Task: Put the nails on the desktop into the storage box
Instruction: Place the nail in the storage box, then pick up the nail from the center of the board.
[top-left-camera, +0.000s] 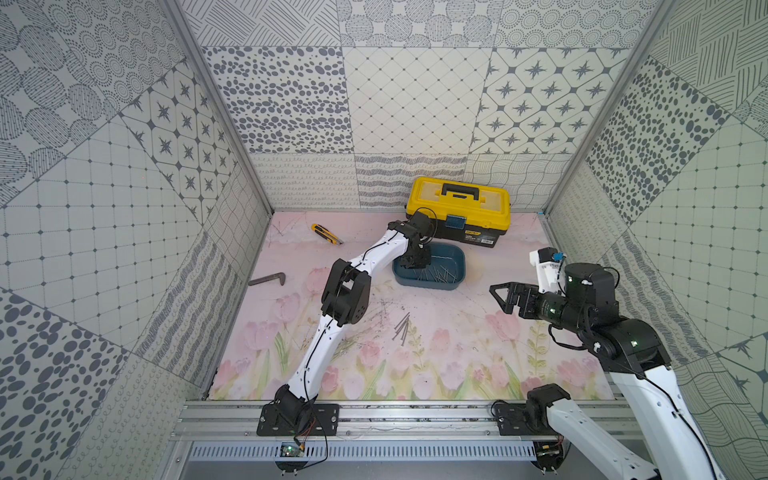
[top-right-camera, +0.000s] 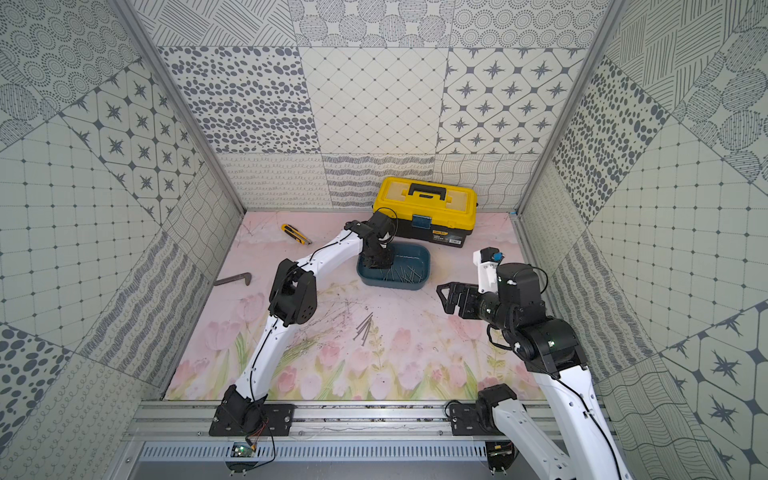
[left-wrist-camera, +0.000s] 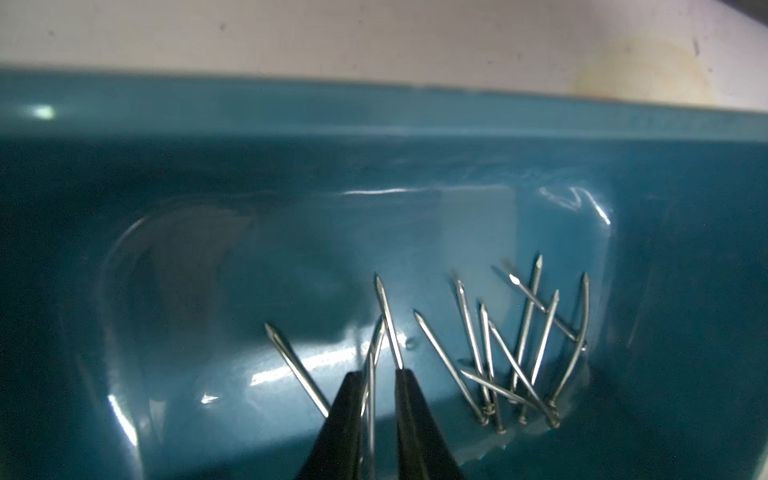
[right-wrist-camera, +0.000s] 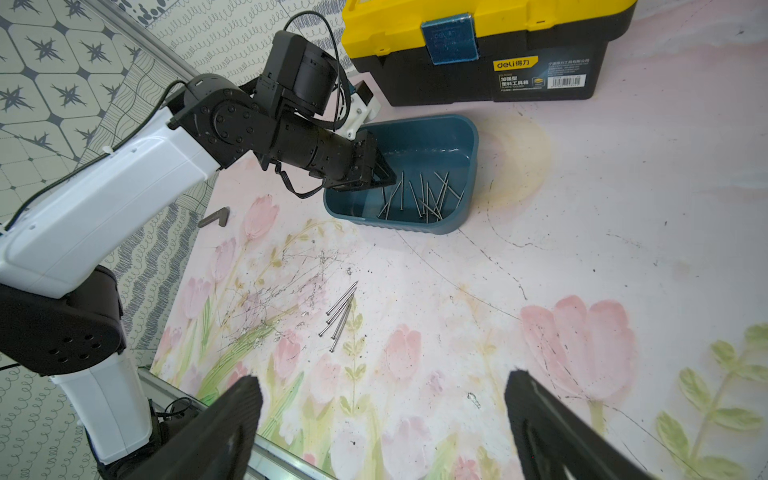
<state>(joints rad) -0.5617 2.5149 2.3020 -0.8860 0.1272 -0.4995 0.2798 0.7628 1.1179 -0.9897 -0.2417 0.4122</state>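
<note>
left wrist view: the left tool hangs inside the storage box, jaws a narrow slit apart, with thin nails in the gap. a heap of nails lies crossed on the box floor just beside its tips. right wrist view: the right tool gapes wide above the surface; a bundle of nails lies ahead of it.

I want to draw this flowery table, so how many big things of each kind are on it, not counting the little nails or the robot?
Yellow-and-black plastic toolbox: 1
Shallow teal-blue plastic tub: 1
Yellow utility knife: 1
Dark L-shaped metal bar: 1
Total: 4
</note>
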